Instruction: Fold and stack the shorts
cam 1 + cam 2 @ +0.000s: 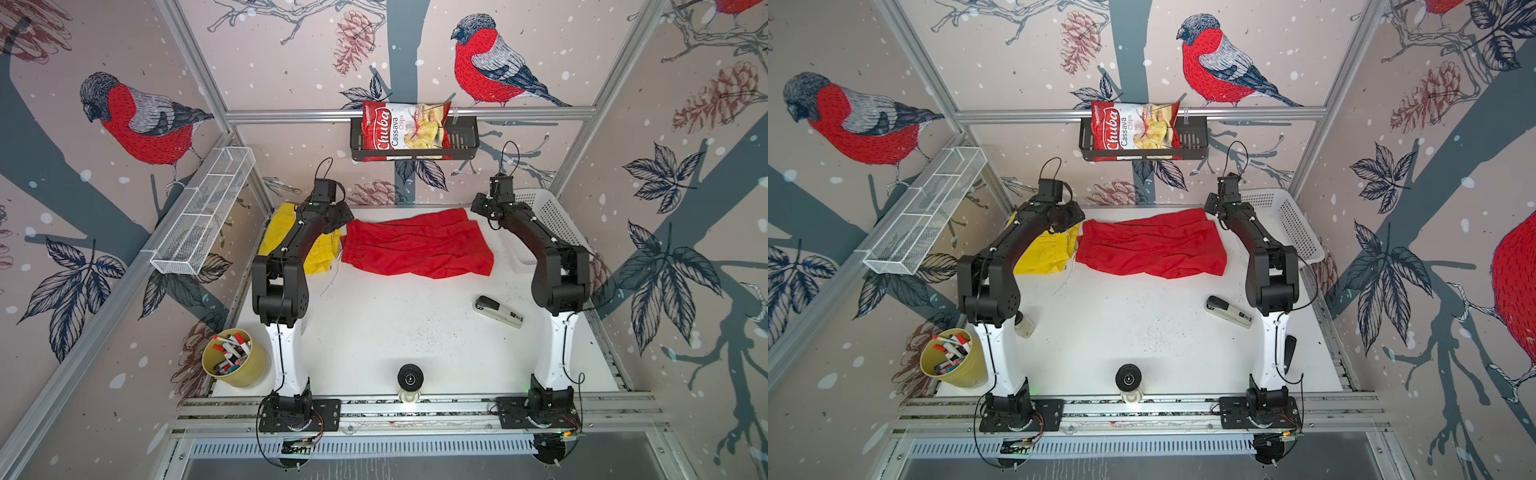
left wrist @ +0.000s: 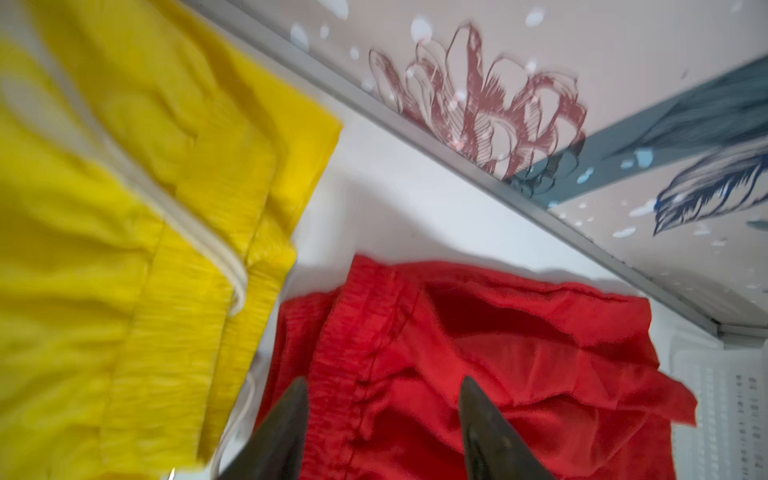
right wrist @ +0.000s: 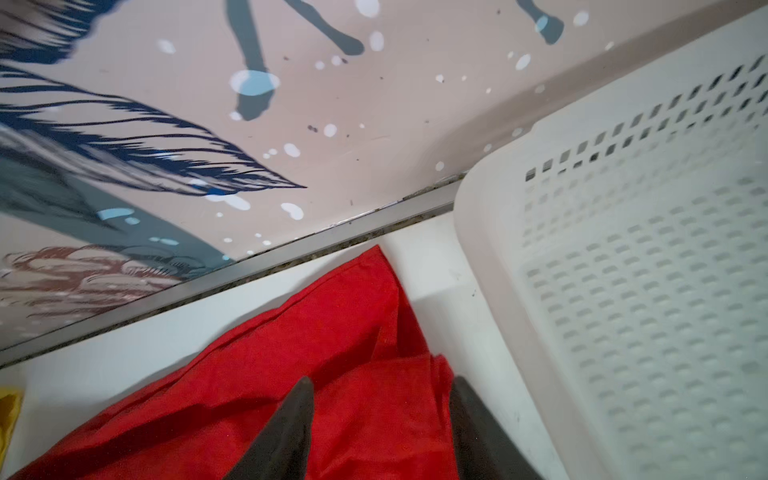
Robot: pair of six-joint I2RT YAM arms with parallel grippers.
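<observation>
The left end effector (image 2: 382, 405) and right end effector (image 3: 380, 409) are hanging empty, fingers apart, over the two ends of the red shorts (image 1: 415, 245), lying at the back of the table (image 1: 395, 324) beside the yellow shorts (image 1: 320, 253); folding seems underway, so next they are needing a fresh grip.

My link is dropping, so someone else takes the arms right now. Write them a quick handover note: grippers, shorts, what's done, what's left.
Left gripper: open, holding nothing, above the waistband end of the red shorts.
Right gripper: open, holding nothing, above their other end, near the white basket.
Yellow shorts: back left of the table, beside the red pair, not on it.
Done: both pairs look folded over; the red is wrinkled.
Left: tidy the red fold, then stack one pair on the other.
</observation>
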